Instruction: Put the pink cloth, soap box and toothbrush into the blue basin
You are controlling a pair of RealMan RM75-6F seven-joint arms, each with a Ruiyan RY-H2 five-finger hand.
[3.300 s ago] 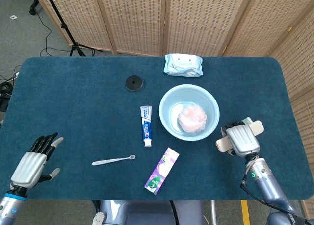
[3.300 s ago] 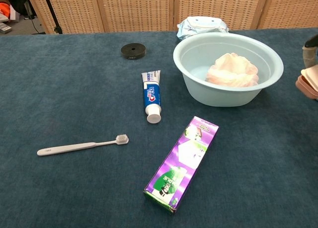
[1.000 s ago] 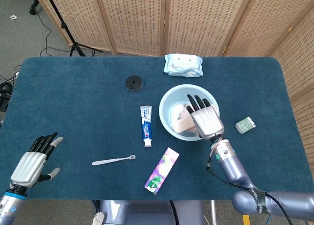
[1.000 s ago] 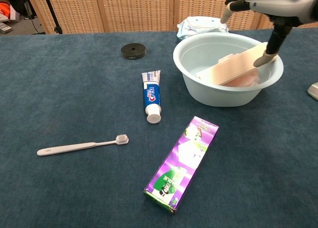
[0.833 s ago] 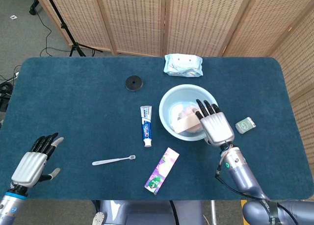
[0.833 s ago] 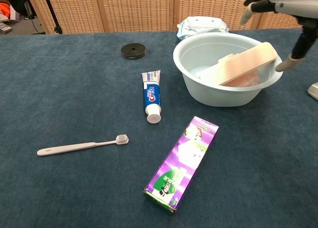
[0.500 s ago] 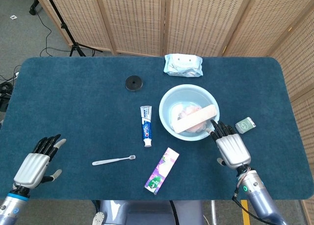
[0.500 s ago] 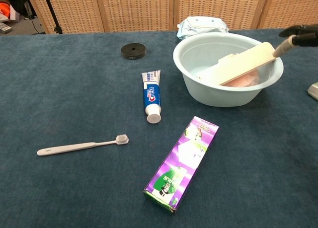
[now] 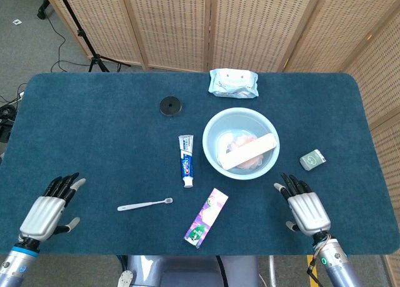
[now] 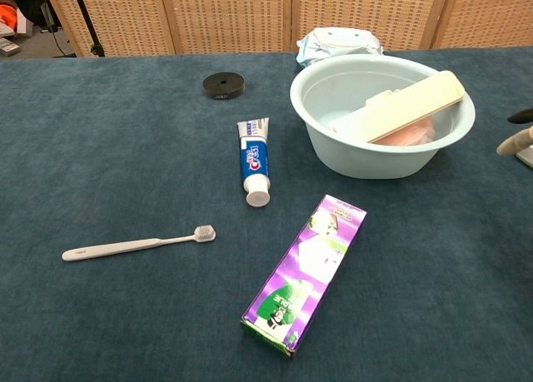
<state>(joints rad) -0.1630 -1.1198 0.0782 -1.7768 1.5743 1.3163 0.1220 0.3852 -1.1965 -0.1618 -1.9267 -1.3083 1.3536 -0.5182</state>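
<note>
Both hands, left hand [image 9: 42, 213] and right hand [image 9: 307, 210], are held spread and empty, and only the toothbrush [image 9: 144, 204] is left to put into the basin [image 9: 212, 137].

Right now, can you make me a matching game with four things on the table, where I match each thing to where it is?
Things:
1. soap box
2. toothbrush
3. black disc
4. purple carton

Places:
A. flat on the table near the front, left of the purple carton
B. leaning in the blue basin, one end up on its rim
C. on the table at the front, just below the basin
D. towards the back of the table, left of the wipes pack

Pairs: 1-B, 2-A, 3-D, 4-C
</note>
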